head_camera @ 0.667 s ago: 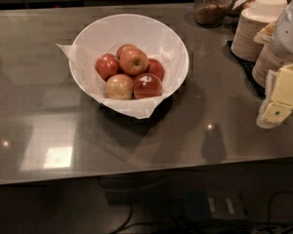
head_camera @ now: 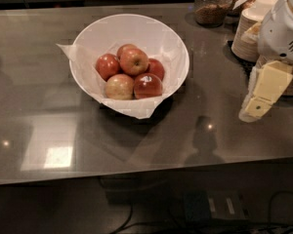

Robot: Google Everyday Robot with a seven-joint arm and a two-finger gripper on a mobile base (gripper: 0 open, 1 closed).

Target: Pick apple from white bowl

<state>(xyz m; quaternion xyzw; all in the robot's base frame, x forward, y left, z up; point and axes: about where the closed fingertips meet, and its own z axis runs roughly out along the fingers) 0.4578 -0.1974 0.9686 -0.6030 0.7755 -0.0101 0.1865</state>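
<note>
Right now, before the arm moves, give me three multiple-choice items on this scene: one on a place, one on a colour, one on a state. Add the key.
1. Where is the gripper?
A. inside the white bowl
B. right of the bowl, apart from it
C. left of the bowl

2. What colour is the front-left apple in the pile?
A. green
B. pale yellowish
C. purple

3. How does the bowl stand?
A. upright
B. tipped on its side
C. upside down

Key:
1 B: it hangs over the right end of the counter, clear of the rim.
2 B: it is paler than the red apples beside it.
3 A: its open rim faces up.
</note>
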